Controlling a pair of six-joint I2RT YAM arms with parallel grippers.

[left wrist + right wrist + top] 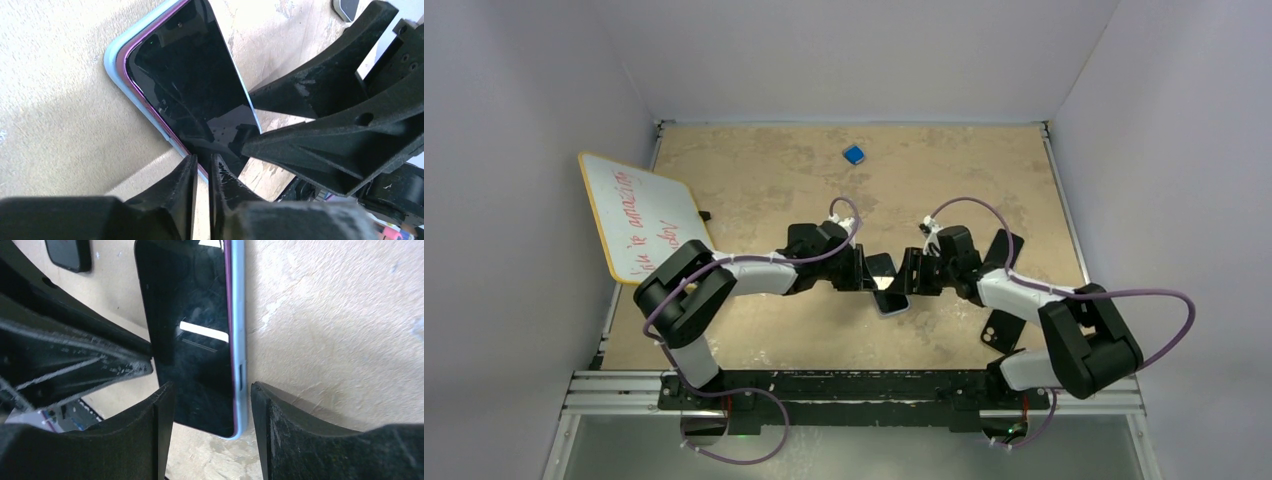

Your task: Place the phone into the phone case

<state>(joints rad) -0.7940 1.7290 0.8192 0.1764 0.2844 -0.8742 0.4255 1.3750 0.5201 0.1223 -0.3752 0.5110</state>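
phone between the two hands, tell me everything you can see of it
The phone has a glossy black screen, dark and reflecting, with a purple rim. It lies face up and flat on the tan table, sitting inside the light blue phone case, whose edge shows around it. The left hand, fingers nearly together, meets one long edge; the right hand is open and straddles the phone's end. Whether every corner is seated cannot be told.

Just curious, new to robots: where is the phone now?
Top view: the phone lies in a light-blue case at the centre of the table, between the left gripper and right gripper.
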